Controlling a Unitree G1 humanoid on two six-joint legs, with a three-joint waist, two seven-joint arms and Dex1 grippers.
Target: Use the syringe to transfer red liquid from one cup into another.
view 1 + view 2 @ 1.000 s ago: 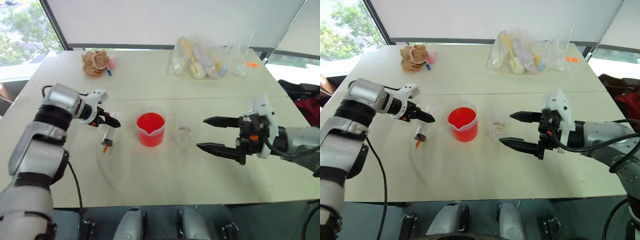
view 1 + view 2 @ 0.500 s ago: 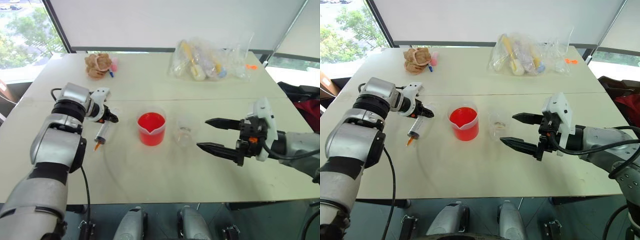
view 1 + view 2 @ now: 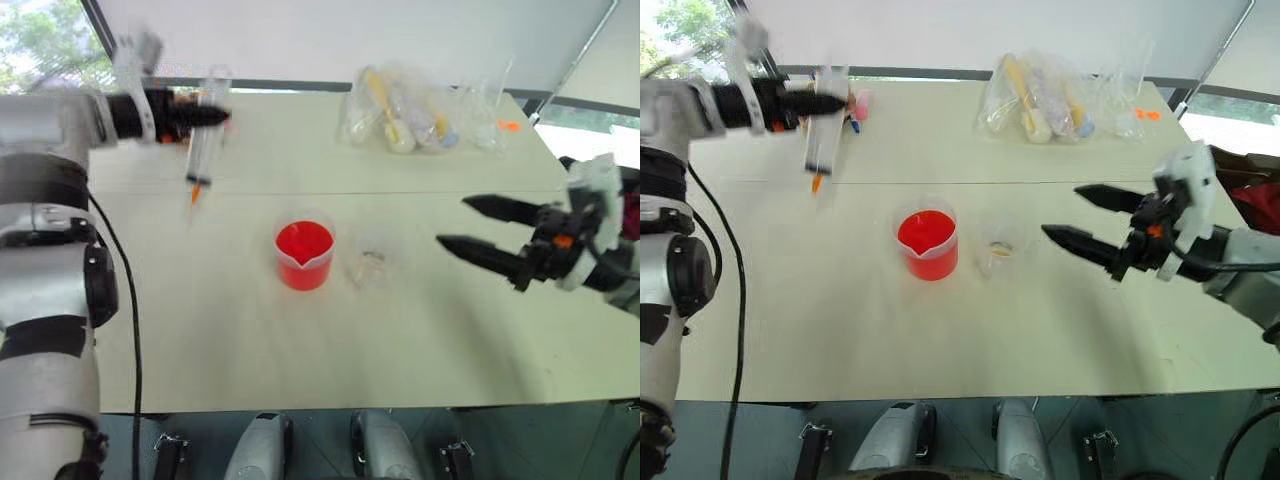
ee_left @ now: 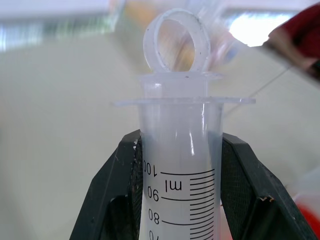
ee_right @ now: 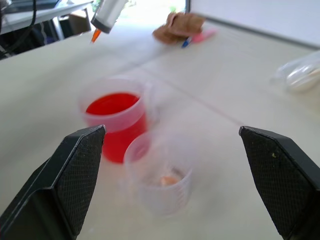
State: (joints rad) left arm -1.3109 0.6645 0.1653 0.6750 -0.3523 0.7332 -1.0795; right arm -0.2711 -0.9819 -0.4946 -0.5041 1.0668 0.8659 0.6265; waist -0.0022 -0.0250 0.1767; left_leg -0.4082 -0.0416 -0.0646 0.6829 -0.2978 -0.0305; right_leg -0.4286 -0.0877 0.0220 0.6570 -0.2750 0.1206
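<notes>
head views first: left gripper (image 3: 205, 117) is raised over the far left part of the table (image 3: 300, 350), clamped on the syringe (image 3: 203, 150), which hangs upright in the air with its orange tip down, clear of the tabletop. beaker (image 3: 303, 256) with red liquid (image 3: 302, 242) stands mid-table, and the small cup (image 3: 369, 262) stands just to its right, close but apart (a faint orange trace at its bottom). right gripper (image 3: 480, 228) hovers to the right of the small cup, its two fingers spread wide and pointing left toward the cups, holding nothing. at the far edge lies a clear bag of supplies (image 3: 425, 118); a brown lumpy object with a pink bit beside it (image 3: 859, 103) sits at the far left, partly behind the syringe.

left wrist view: two black fingers (image 4: 117, 185) press on either side of the syringe barrel, just below its flange, with the ring-shaped plunger end above and printed scale marks facing the camera.

right wrist view: between the wide-apart fingers (image 5: 65, 175) stands the small cup (image 5: 160, 175), nearest, partly overlapping the beaker (image 5: 116, 120) beyond it; the syringe tip (image 5: 95, 35) hangs beyond them, and the brown object (image 5: 177, 26) lies farther off.
</notes>
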